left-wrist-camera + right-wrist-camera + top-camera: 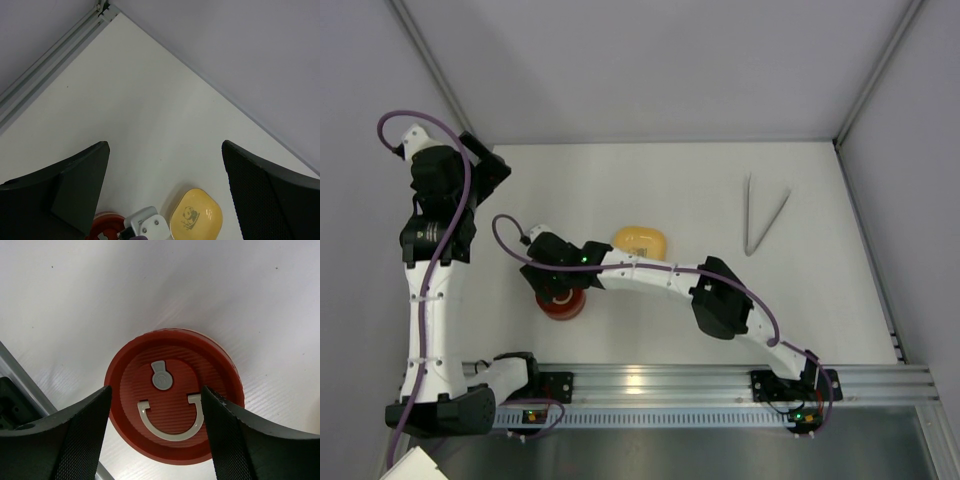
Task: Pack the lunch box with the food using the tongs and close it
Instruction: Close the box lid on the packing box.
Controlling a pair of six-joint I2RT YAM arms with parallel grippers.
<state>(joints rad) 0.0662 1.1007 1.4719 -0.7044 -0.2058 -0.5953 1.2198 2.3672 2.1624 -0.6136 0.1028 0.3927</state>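
The right pincer [155, 392] hangs over the red lid [172, 365] of the lunch box [563, 307], in the lower left-centre of the top view, near the yellow dish [640, 240]. Its two fingers [80, 435] are spread, one on each side of the white half-ring handle [170, 429], and pinch nothing. Whether they touch the lid, I cannot tell. The left pincer [165, 145], at the upper left, is also spread and empty. The tongs [748, 220] lie at the upper right, well apart.

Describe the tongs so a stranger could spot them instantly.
On the white table, look toward the far right edge. The tongs lie there alone: two thin silver arms in a narrow V, away from the yellow dish and red disc.
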